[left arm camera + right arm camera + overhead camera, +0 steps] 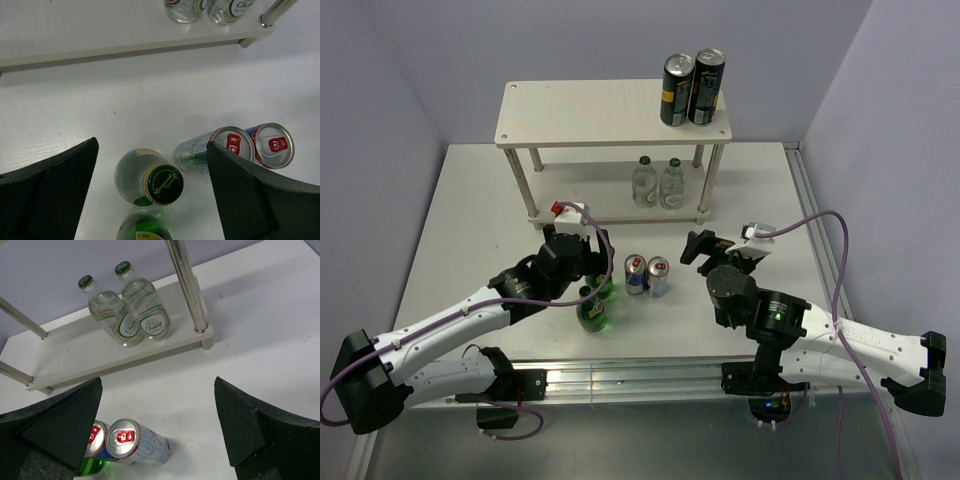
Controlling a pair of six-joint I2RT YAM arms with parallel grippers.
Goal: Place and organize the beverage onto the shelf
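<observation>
The shelf (590, 113) stands at the back of the table. Two clear green-capped bottles (657, 183) stand on its lower board (70, 352), also in the right wrist view (127, 315). Two green glass bottles (593, 310) and two silver-blue-red cans (647, 275) stand on the table in front. My left gripper (152, 145) is open and hovers over one green bottle (160, 182); the other bottle (144, 231) is nearer. The cans (250, 145) are by its right finger. My right gripper (159, 382) is open and empty, right of the cans (130, 440).
Two tall dark cans (691, 88) stand at the right end of the shelf's top board. The shelf's metal legs (187, 285) frame the lower tier. Grey walls close in the back and sides. A rail runs along the table's near edge (640, 380).
</observation>
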